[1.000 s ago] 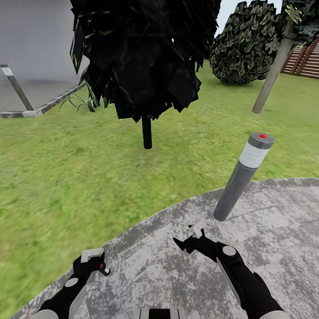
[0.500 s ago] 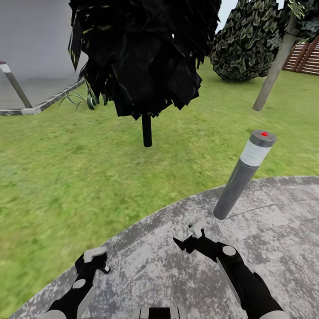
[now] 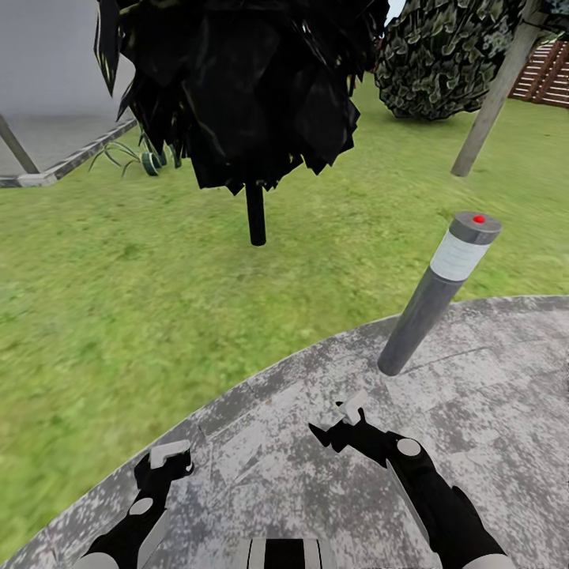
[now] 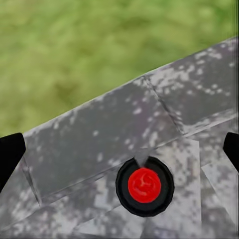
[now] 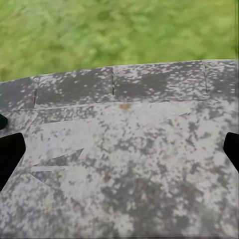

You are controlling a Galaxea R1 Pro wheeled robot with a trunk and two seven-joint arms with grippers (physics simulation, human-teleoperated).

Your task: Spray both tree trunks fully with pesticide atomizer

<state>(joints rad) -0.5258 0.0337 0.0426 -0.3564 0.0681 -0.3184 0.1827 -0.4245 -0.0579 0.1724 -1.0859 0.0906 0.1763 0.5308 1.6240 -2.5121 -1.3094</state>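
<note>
Outdoor garden, sim render. Wide green lawn takes up most of the head view; grass blurry, mottled. Foreground: grey stone paving w/ curved edge meeting the grass, slab joints visible. Short grey bollard light w/ white band and red dot on top stands on the paving nr the edge, tilted in view. Mid-lawn: dark-foliaged tree on a thin black stem. Behind it, rounded bush and a pale grey-brown tree trunk. Brown slatted fence at far right. Grey wall and raised kerb at left; low striped plant beside kerb.
</note>
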